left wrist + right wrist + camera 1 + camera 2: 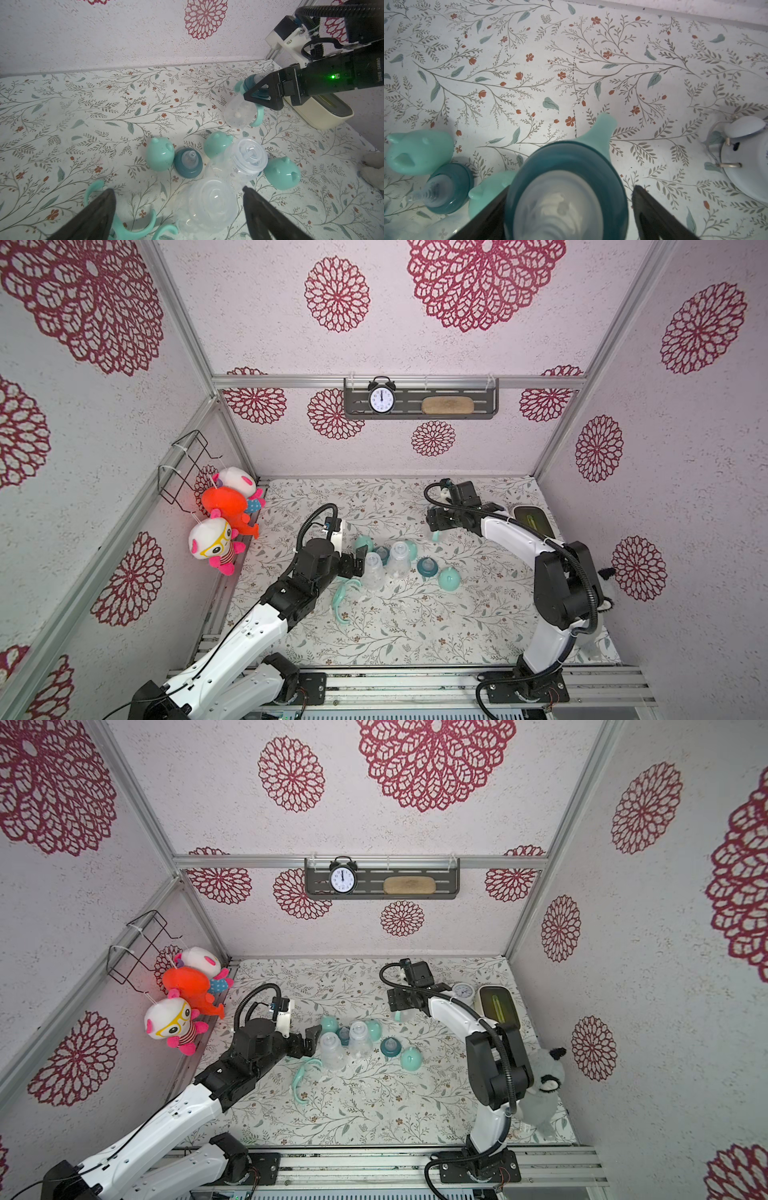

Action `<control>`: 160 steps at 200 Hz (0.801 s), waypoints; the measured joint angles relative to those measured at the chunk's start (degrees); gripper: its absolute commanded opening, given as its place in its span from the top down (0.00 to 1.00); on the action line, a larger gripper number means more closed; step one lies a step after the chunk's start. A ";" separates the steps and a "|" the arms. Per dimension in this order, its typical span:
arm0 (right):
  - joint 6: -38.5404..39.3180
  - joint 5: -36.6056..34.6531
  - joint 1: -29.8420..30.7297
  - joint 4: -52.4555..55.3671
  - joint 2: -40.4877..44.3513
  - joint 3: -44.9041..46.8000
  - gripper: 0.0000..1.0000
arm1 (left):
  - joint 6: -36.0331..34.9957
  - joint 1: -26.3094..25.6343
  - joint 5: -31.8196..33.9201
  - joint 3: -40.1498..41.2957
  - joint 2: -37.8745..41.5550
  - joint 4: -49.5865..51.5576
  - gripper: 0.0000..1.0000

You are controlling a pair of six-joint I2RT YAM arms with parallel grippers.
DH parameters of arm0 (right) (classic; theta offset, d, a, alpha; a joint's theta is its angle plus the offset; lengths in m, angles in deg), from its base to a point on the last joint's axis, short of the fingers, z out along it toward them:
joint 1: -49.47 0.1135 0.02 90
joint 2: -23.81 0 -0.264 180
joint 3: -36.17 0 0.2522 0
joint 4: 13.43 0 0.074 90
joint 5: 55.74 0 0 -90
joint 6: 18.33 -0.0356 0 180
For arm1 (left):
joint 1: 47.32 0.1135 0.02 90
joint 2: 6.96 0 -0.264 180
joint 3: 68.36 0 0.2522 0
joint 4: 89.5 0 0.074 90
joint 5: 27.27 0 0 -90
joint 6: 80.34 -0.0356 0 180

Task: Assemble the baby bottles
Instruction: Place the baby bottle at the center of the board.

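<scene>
Baby bottles, unassembled, cluster mid-counter. Two clear bodies stand mouth-up, side by side. The nearer body stands below and beyond the fingertips of your L claw, and the farther body is just behind it. L claw is spread wide and holds nothing. Around the bodies lie three mint caps, two loose teal collars and loose mint handles, the handles on the L arm's side.

Well apart, toward the back wall, a third bottle w/ collar and handles fitted sits tilted btwn the jaws of your R claw. The jaws flank its collar. A sliver of counter shows btwn one finger and the collar, so the R claw is parted, not clamped. You can't tell whether the bottle's base rests on the counter. White clock stands beside the R arm.
</scene>
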 measured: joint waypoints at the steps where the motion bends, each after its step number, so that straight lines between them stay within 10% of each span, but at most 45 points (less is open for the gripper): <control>1: 0.00 0.00 0.00 0.00 0.00 0.00 0.12 | 0.00 0.00 0.00 0.00 0.00 0.00 0.02; 160: -0.13 -0.35 0.74 4.74 14.80 4.52 0.01 | 0.15 0.13 -1.38 -0.02 -1.75 -1.07 0.02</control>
